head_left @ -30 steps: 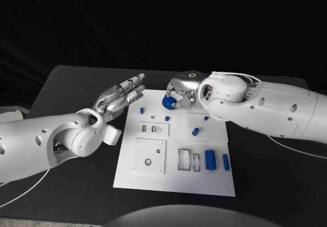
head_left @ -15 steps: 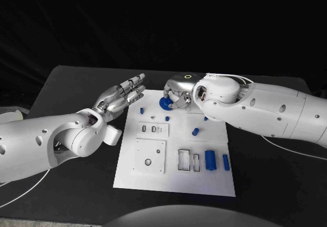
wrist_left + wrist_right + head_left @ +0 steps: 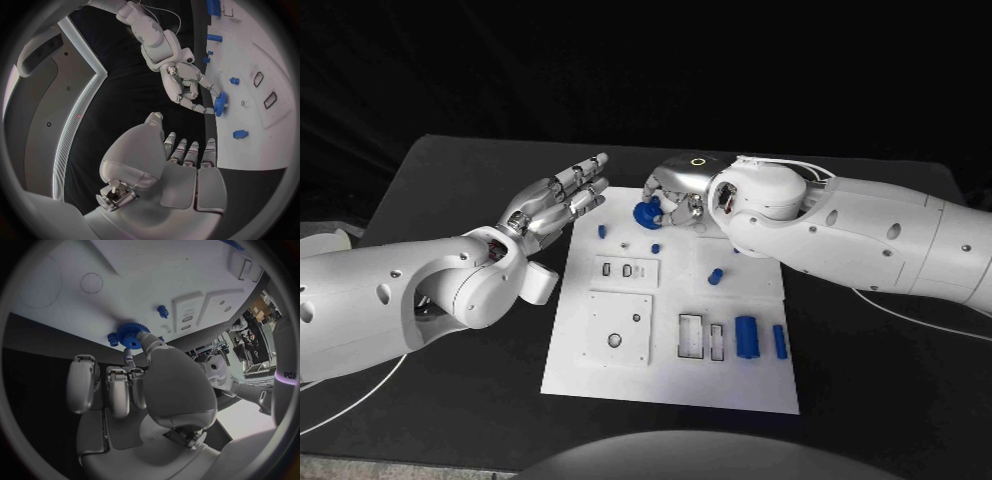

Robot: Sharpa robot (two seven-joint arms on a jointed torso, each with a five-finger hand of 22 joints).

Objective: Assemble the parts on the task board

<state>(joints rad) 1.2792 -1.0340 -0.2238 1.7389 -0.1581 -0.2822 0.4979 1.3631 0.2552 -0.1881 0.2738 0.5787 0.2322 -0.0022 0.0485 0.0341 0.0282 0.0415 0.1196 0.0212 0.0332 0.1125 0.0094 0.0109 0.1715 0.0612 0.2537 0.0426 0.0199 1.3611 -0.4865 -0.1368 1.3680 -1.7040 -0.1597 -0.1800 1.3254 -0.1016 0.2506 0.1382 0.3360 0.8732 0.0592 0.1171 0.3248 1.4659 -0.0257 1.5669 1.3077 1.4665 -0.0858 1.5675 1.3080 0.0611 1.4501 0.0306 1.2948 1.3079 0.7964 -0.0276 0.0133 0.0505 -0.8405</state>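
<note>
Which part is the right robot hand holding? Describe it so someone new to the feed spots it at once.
Start at the white task board in the middle of the black table and go to its far edge. There the right robot hand pinches a blue gear. It is the only toothed, disc-shaped part; the other blue pieces are small pegs and bars.

white task board point(image 3: 678, 385); blue gear point(image 3: 646, 213) and small blue parts point(image 3: 746, 338); black table point(image 3: 459, 185); silver hands, white arms
</note>
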